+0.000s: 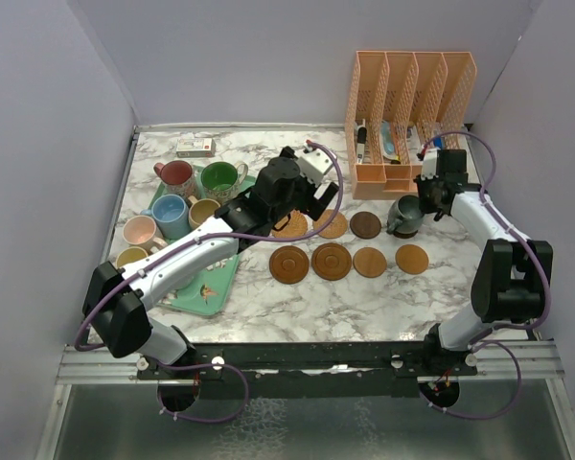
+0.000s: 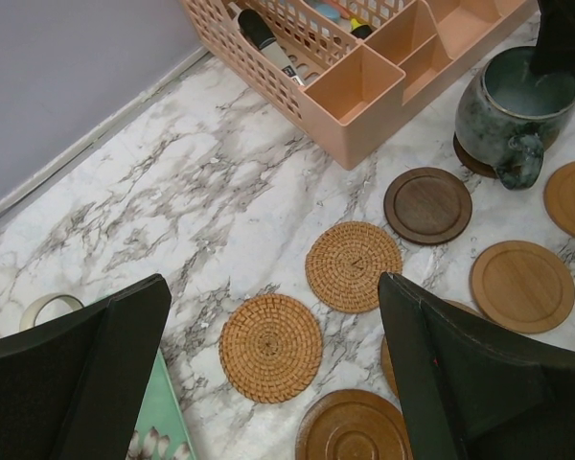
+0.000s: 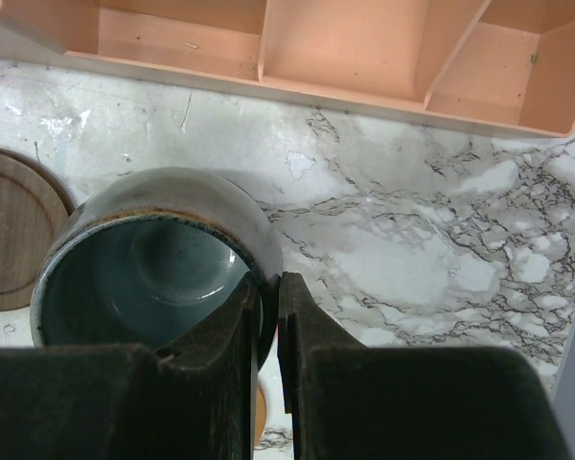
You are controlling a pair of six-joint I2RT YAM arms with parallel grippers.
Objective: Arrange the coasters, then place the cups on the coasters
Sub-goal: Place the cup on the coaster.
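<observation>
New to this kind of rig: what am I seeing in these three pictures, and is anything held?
Two robot arms sit at the near edge of a marble table. The wide picture looks down from behind them; the other two come from wrist cameras. Coasters lie mid-table, mugs sit by a green tray at left, a peach organizer stands behind. The left gripper hangs open over woven coasters, holding nothing. The right gripper pinches the rim of a dark teal mug.
</observation>
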